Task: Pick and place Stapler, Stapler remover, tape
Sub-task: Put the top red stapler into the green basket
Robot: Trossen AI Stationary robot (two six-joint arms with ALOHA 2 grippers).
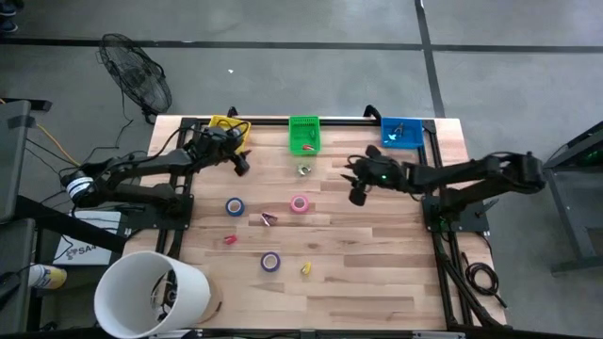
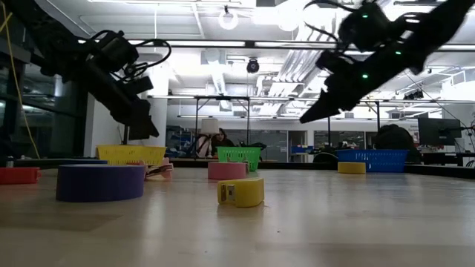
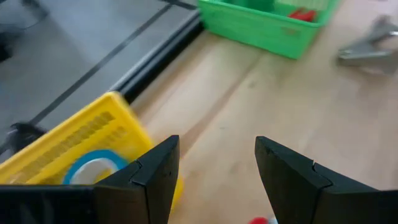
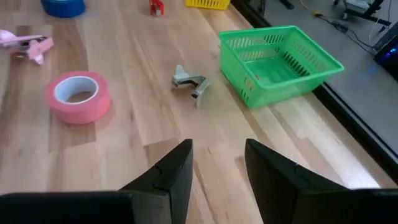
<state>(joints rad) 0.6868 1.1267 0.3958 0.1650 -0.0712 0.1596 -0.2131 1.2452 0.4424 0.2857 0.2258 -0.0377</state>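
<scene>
Blue tape (image 1: 235, 206), pink tape (image 1: 300, 203), purple tape (image 1: 270, 261) and a small yellow roll (image 1: 306, 268) lie on the wooden table. Another blue roll (image 3: 93, 169) lies in the yellow basket (image 1: 224, 125). The silver claw-shaped stapler remover (image 4: 189, 81) lies near the green basket (image 1: 303, 135). A small pink stapler-like piece (image 1: 268, 218) rests mid-table. My left gripper (image 1: 241, 163) hovers open beside the yellow basket. My right gripper (image 1: 356, 191) hovers open to the right of the remover. Both are above the table and hold nothing.
A blue basket (image 1: 400, 132) stands at the far right. A small red piece (image 1: 231, 240) lies near the purple tape, and something red (image 3: 303, 14) sits in the green basket. A white bucket (image 1: 151, 294) stands at the near left corner. A person (image 2: 211, 141) sits in the room behind.
</scene>
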